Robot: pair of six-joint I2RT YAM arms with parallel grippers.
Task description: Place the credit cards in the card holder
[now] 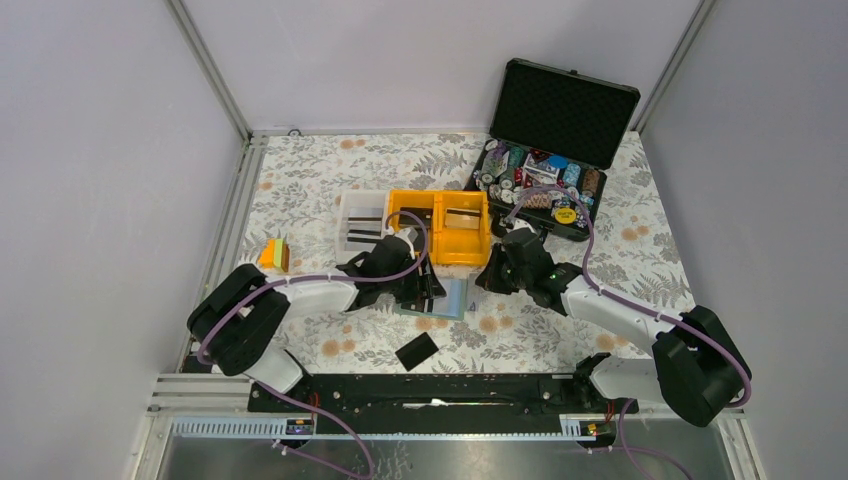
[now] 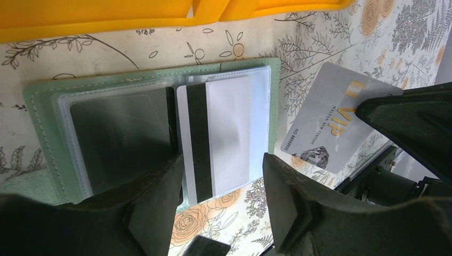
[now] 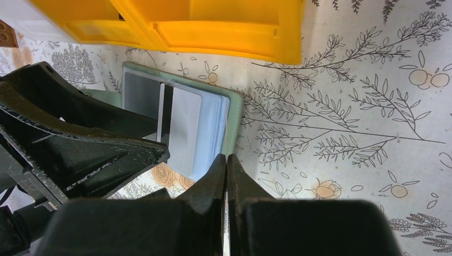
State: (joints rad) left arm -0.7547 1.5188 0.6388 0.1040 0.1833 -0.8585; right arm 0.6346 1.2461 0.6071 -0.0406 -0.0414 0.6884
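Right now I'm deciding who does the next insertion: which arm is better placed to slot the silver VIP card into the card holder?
Right. The right gripper is shut on the silver VIP card beside the card holder; the left gripper stands open, straddling the white striped card in a pocket.

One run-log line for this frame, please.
left pincer: open, straddling striped card on open card holder | right pincer: shut on silver VIP card | black card: loose on table

Two yellow bins (image 1: 397, 215), one white bin (image 1: 345, 225), one card holder (image 2: 40, 106).
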